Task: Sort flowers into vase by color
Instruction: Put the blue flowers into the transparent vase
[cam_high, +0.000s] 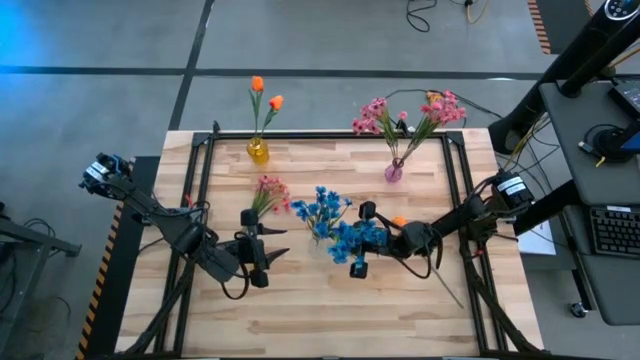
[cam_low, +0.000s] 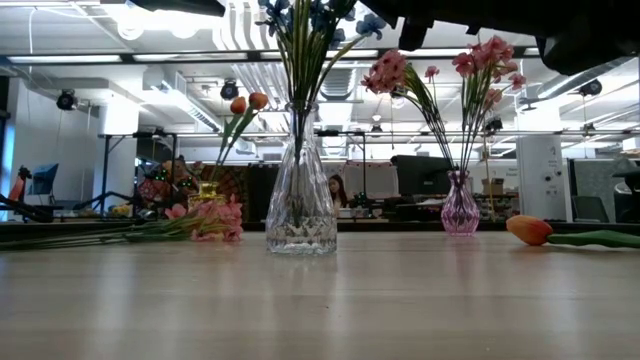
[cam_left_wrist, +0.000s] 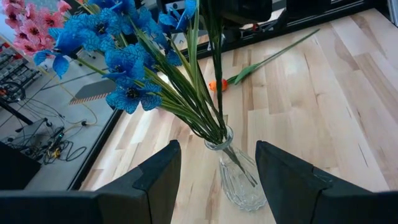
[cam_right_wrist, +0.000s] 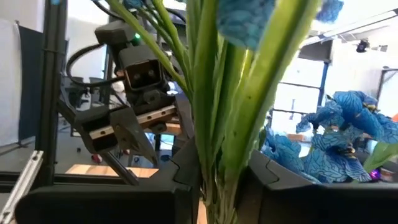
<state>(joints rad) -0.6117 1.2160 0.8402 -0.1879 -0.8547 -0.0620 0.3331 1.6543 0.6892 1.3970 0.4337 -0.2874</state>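
Presently, the blue blossom stems (cam_high: 330, 222) stand in a clear ribbed glass vase (cam_low: 300, 215) near the middle of the overhead frame, stalks running up from the neck and the blue heads fanning out toward the upper left in the left wrist picture. The right gripper (cam_high: 362, 238), reaching in from the right side of the overhead frame, sits over that bunch; in its own wrist picture green stalks (cam_right_wrist: 230, 124) pass between its dark fingers (cam_right_wrist: 180, 180), pinched or just loosened, I cannot tell which.

The left gripper (cam_high: 262, 247) waits lower left of centre in the overhead frame, fingers (cam_left_wrist: 155, 180) spread apart, the clear vase showing between them but untouched.

One loose orange tulip bud on a green stalk (cam_low: 560, 234) lies flat on the pale wooden table (cam_high: 300, 310), at the right edge of the table-level frame, its long axis running left to right with the bud pointing left. A loose pink blossom spray (cam_low: 205, 220) lies flat at the left of that frame, blossoms toward the centre.

A small yellow glass vase (cam_high: 258, 151) at the upper left of the table holds two upright orange buds (cam_high: 266, 92). A small pink glass vase (cam_high: 394, 172) at the upper right holds pink sprays (cam_high: 410, 112) spreading left and right.
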